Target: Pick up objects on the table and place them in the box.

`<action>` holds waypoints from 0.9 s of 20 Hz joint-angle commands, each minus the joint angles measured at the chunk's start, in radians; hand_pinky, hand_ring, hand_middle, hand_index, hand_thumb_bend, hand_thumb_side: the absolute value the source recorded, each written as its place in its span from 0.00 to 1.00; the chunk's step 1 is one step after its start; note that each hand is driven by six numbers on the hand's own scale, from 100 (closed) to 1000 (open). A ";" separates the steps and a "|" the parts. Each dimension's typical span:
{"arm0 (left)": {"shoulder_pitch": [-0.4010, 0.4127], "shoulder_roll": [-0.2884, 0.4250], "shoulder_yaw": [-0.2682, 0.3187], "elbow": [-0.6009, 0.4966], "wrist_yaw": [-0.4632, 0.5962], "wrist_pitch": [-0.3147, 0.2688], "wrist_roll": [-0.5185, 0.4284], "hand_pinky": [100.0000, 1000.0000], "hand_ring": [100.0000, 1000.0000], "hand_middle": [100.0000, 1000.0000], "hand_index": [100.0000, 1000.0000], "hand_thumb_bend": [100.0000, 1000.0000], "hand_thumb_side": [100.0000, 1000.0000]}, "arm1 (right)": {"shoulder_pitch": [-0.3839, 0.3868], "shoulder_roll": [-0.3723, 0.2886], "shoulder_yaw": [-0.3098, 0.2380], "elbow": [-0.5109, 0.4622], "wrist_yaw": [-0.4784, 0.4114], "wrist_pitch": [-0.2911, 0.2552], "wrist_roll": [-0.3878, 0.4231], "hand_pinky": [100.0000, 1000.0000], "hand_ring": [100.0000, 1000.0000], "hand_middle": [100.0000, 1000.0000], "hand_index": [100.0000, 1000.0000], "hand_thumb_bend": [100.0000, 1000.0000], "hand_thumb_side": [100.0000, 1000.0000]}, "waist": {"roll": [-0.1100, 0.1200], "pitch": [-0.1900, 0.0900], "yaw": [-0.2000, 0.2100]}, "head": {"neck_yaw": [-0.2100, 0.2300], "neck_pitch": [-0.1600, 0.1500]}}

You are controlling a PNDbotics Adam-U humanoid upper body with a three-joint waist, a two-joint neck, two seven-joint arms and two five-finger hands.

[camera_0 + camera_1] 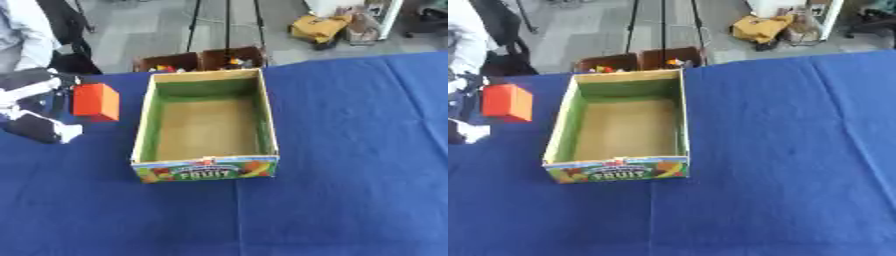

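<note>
An open cardboard box (206,170) with "FRUIT" printed on its front and green inner walls stands in the middle of the blue table (350,150); nothing lies inside it. To its left an orange-red block (94,101) hangs just beside the box's left wall. My left hand (42,107) comes in from the left edge and is closed on the block's left side. The right hand shows in neither view.
Two brown crates (199,61) holding small coloured things stand on the floor just past the table's far edge. Tripod legs and a yellow bag (319,26) lie further back. Blue cloth stretches to the right of the box and in front of it.
</note>
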 commanded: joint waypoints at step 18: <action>-0.198 -0.161 -0.066 0.056 0.030 0.035 -0.018 0.00 0.29 0.41 0.64 0.00 0.17 | -0.021 -0.007 0.004 -0.019 -0.021 0.004 0.015 0.69 0.82 0.50 0.71 0.18 0.85 | 0.022 -0.028 -0.048 | 0.023 -0.025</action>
